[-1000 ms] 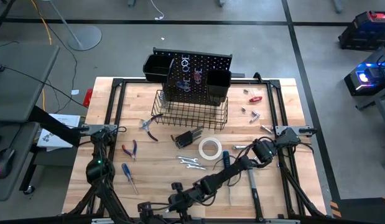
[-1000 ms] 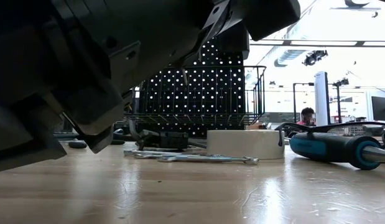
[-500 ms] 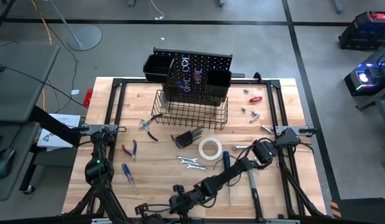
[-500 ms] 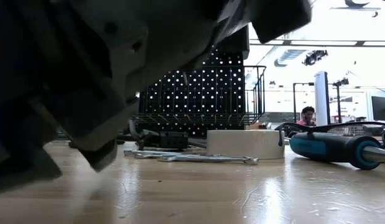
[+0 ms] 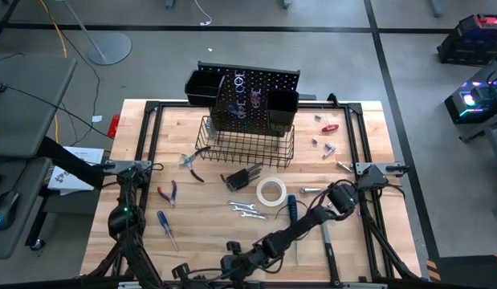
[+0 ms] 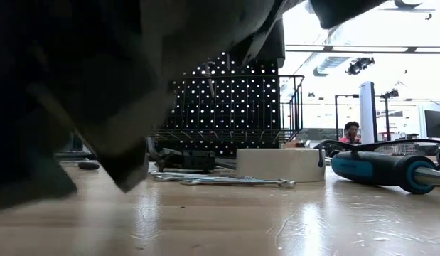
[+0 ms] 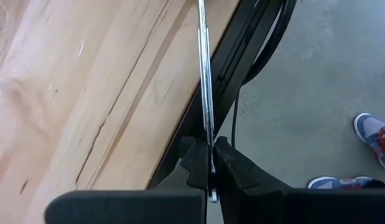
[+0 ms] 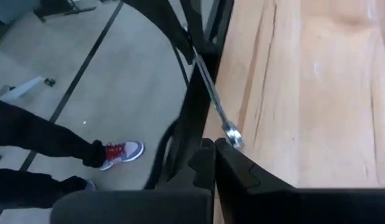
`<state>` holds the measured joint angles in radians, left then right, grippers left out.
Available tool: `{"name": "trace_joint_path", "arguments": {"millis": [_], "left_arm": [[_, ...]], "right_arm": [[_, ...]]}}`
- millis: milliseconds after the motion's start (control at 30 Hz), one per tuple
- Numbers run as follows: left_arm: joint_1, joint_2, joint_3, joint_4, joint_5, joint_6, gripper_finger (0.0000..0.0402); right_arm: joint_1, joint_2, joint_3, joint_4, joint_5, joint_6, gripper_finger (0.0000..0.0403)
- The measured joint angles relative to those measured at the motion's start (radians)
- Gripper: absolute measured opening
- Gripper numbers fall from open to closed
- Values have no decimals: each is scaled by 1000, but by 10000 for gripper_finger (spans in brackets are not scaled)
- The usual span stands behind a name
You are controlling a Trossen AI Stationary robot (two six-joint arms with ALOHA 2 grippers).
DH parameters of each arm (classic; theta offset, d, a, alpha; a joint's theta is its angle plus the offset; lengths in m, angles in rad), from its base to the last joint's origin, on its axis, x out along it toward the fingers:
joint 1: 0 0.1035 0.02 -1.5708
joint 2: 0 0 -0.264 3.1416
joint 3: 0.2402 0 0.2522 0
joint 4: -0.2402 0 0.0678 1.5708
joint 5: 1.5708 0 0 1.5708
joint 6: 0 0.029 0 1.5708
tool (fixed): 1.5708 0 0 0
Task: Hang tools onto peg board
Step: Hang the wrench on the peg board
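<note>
Left gripper (image 7: 209, 158): at the near edge of the surface (image 5: 200, 241), fingers clamped together on a thin silver wrench (image 7: 204, 74) seen edge-on, which runs straight out ahead of them.
Right gripper (image 8: 214, 152): also at the near edge, fingers pressed together. The wrench's ring end lies just at its fingertips, but I cannot tell whether it grips it.
Floor beyond the near edge: a person's red and blue shoes (image 8: 120, 151) and dark trouser legs.
Near tools on the surface: a blue-handled screwdriver (image 5: 165, 227) on the left and a black-handled hammer (image 5: 326, 241) on the right.
Middle of the surface: loose wrenches (image 5: 244, 209), lying flat. Just beyond them is the white tape roll (image 5: 270, 192), with a second blue screwdriver (image 5: 291, 206) beside it.
Left middle: small red pliers (image 5: 169, 193), with larger pliers (image 5: 192, 164) farther back.
Far right: a red-handled screwdriver (image 5: 330, 127) near small silver pieces.
Peg board (image 5: 256, 88): upright at the far edge. The wire basket (image 5: 248, 148) is at its foot and a black bin (image 5: 201, 87) at its left.
Room behind: a person (image 6: 352, 132), far off.
</note>
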<state>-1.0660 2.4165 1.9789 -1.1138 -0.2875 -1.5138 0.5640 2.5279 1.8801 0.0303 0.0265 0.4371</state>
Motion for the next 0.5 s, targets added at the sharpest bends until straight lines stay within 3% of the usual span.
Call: {"name": "trace_joint_path", "arguments": {"millis": [267,500], "left_arm": [[-3,-18,9,-40,-26,-67,1],[-4,-90,11,-131,-108,-82,1]], "right_arm": [[-5,-56,0,-19,36,-53,0],[-24,-161,1,-133,78,-103,0]]}}
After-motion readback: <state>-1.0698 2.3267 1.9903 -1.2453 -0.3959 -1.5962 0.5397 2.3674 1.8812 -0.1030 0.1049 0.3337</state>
